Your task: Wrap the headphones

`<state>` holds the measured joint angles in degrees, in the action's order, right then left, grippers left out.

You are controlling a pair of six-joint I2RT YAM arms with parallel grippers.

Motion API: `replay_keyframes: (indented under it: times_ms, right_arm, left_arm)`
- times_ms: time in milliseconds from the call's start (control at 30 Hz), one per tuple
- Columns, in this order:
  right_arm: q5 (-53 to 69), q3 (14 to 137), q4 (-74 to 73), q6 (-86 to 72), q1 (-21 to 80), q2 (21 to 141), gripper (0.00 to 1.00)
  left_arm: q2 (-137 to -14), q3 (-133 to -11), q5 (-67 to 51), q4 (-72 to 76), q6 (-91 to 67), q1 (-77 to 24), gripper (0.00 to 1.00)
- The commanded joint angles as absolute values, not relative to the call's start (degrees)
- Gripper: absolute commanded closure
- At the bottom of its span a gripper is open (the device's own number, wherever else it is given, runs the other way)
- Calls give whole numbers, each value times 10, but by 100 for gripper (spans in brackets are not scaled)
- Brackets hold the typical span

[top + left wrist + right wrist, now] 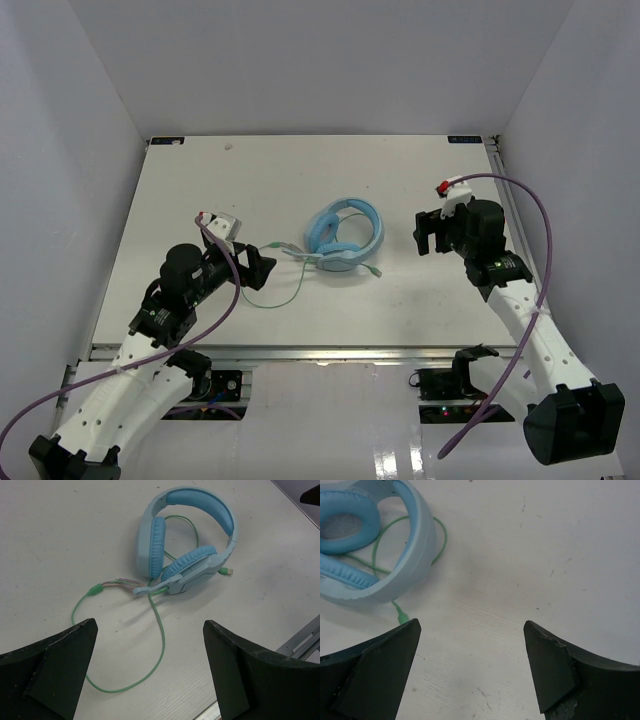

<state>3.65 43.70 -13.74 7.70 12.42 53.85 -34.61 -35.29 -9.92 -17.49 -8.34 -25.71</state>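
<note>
The light blue headphones [344, 236] lie on the white table [200, 180] near its middle, ear cups folded in under the headband. Their thin green cable [283, 295] loops loose on the table to their left, and the small plug [375, 270] lies at their right. My left gripper [262, 268] is open and empty, left of the headphones [185, 535], with the cable loop [161, 630] between its fingers in the left wrist view. My right gripper [428, 234] is open and empty, right of the headphones [375, 545]; the plug [401, 615] lies by its left finger.
White walls close in the table on the left, back and right. A metal rail [300, 352] runs along the near edge. Thick purple arm cables [530, 215] hang over both arms.
</note>
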Motion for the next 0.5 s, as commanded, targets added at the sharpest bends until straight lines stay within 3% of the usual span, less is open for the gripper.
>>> replay_keyframes:
  times_ms: [0,233,367,467]
  right_arm:
    - [280,507,-208,283,124,576,10]
    - [440,532,-253,383,123,626,10]
    - [400,545,-207,325,131,664,10]
    - [304,603,-189,234,163,738,8]
  left_arm:
    - [-346,-351,-106,-161,-78,-260,2]
    - [-351,-349,-103,-161,-77,-260,2]
    - [-355,-349,-104,-160,-77,-260,2]
    - [-365,-350,-104,-160,-76,-260,2]
